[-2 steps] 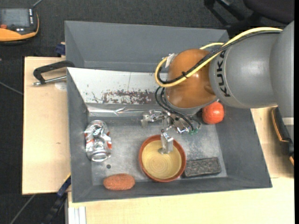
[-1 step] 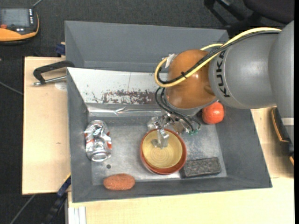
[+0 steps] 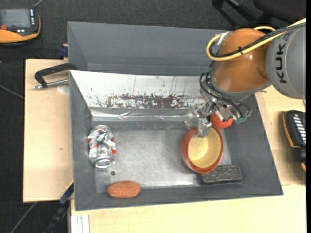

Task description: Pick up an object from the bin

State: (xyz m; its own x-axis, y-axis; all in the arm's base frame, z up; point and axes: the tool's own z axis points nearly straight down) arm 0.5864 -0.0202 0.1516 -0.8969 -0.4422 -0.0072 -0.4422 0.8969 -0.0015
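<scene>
Along the near wall of the grey bin [image 3: 80, 130], left of centre: one oval pad [image 3: 124, 189], orange-brown, rough-surfaced, lying flat, well apart from the rest. Near wall, right: one dark grey block [image 3: 222, 174], oblong, lying flat, just beside or touching the lower edge of the bowl. Mid-floor, right: one bowl [image 3: 204, 152], red outside, cream inside, round, mouth turned up toward the camera and seemingly tilted; item nearest the pincer and judged the pick. Handling, by judgement: light, stiff, probably plastic, smooth and somewhat slippery, not fragile, too wide to span whole; best pinched across the thin rim at its far edge, where a poor grip could let it swing or slip. Mid-floor, left: one crushed drinks can [image 3: 100, 147], silver with red print, on its side, well apart from the bowl. Farther back, right: pincer [image 3: 202, 124], low in the bin directly at the bowl's far rim, touching or just above it; whether spread, closed or pinching the rim cannot be told. Just beside it, right: a small red-orange rounded shape [image 3: 222, 122], bin item or robot part unclear. Above: orange wrist cover [image 3: 240, 59] with cables.
</scene>
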